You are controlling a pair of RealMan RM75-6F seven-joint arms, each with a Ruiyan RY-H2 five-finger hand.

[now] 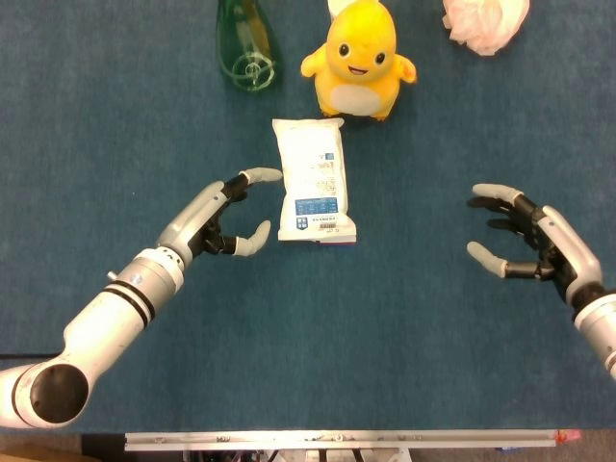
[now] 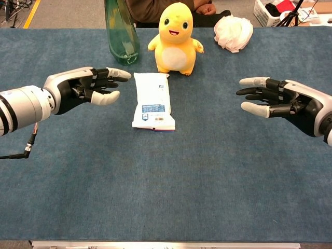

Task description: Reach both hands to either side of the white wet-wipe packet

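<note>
left hand [image 1: 218,218]: fingers spread and lightly curled, holding nothing. Palm faces the packet. Fingertips [image 2: 120,74] just beside the packet's left edge; can't tell if the top one touches it.
right hand [image 1: 531,245]: fingers apart, curled a little, nothing in it. Palm faces inward toward the packet, well apart from it, bare cloth between.
packet [image 1: 314,180]: white wet-wipe packet lying flat, long axis running away from the robot, blue label panel at the near end. Sits between the two hands, much closer to the left one. In the chest view [image 2: 153,100] it lies just right of the left hand's fingertips and far left of the right hand.
left arm [image 1: 98,327]: silver forearm coming in from the near left corner, angled up toward the packet.
toy [image 1: 360,60]: yellow plush figure, upright, just past the packet's far end, beyond and between both hands.
bottle [image 1: 246,43]: green glass, standing past the left hand, left of the toy.
wad [image 1: 486,21]: crumpled white-pink material at the far edge, beyond the right hand.
table [image 1: 433,366]: blue cloth surface under everything, metal strip along the near edge.
</note>
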